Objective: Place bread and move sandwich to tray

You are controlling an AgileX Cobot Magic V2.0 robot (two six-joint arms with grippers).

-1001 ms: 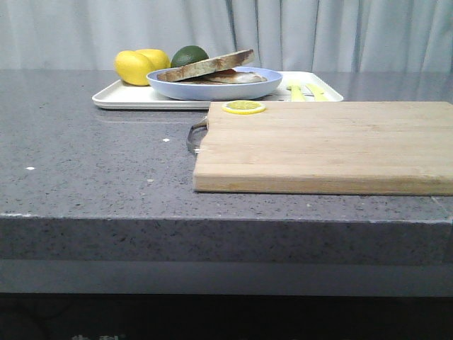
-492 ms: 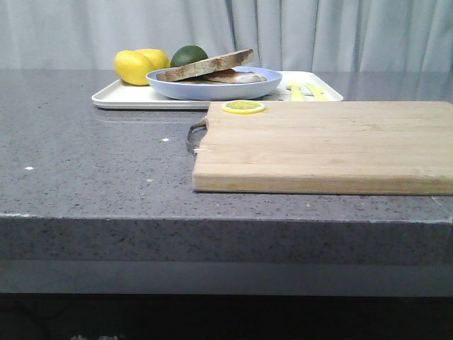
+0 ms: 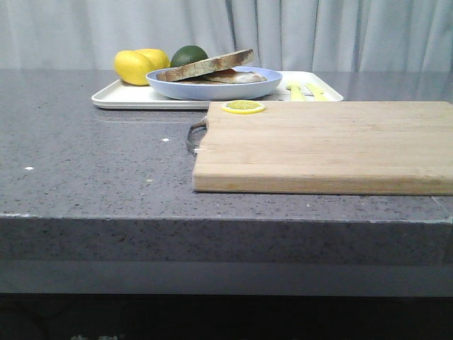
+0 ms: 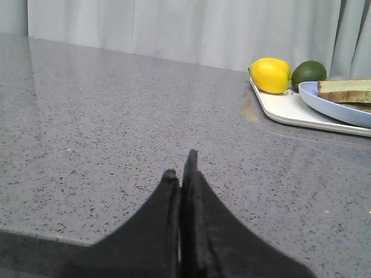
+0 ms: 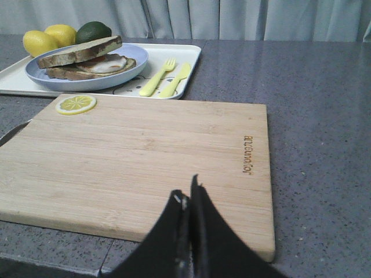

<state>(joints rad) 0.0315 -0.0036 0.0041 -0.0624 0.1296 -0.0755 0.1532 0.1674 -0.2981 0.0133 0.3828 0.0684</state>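
The bread (image 3: 205,65) lies tilted on top of the sandwich (image 3: 237,77), whose fried egg (image 5: 105,63) shows under it. Both rest on the light-blue plate (image 3: 212,91), which stands on the white tray (image 3: 117,98) at the back of the counter. Yellow cutlery (image 5: 165,78) lies on the tray beside the plate. My left gripper (image 4: 179,168) is shut and empty, low over bare grey counter, well away from the tray (image 4: 284,107). Also shut and empty, my right gripper (image 5: 186,191) hangs over the near edge of the wooden cutting board. Neither gripper shows in the front view.
A wooden cutting board (image 3: 325,145) fills the right middle of the counter, with a lemon slice (image 3: 243,106) at its far left corner. Two lemons (image 3: 134,66) and a dark green fruit (image 3: 187,54) sit at the tray's far left. A curtain hangs behind.
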